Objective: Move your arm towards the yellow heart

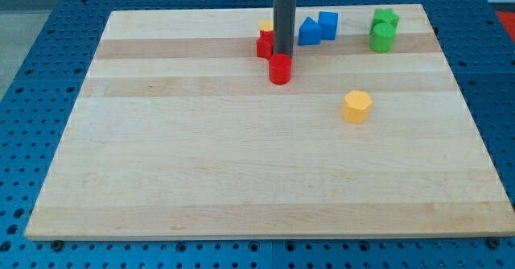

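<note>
The yellow heart (265, 26) shows only as a small yellow patch near the view's top centre, mostly hidden behind a red block (264, 43) and the rod. My tip (282, 54) stands just right of that red block and right behind a red cylinder (279, 68). The yellow heart lies a little to the upper left of the tip.
A blue triangular block (309, 31) and a blue cube (327, 24) sit right of the rod. A green cylinder (383, 37) and a green star-like block (386, 18) are at the top right. A yellow hexagon (356, 106) lies right of centre. The wooden board (241, 180) rests on a blue pegboard.
</note>
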Robot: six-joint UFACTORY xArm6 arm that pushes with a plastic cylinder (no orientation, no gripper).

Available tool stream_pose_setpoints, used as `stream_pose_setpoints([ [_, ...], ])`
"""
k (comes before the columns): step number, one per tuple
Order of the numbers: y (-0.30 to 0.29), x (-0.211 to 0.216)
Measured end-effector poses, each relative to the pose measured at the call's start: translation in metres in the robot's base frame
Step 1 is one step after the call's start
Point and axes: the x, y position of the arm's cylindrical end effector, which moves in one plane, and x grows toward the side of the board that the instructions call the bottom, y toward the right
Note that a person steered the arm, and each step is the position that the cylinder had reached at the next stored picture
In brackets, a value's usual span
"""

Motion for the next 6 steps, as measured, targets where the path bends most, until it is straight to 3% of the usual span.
stream_pose_setpoints([
  [1,-0.012,0.033],
  [2,-0.069,0.025],
  [3,-0.09,0.0],
  [4,-0.091,-0.054],
  [6,-0.047,-0.122],
])
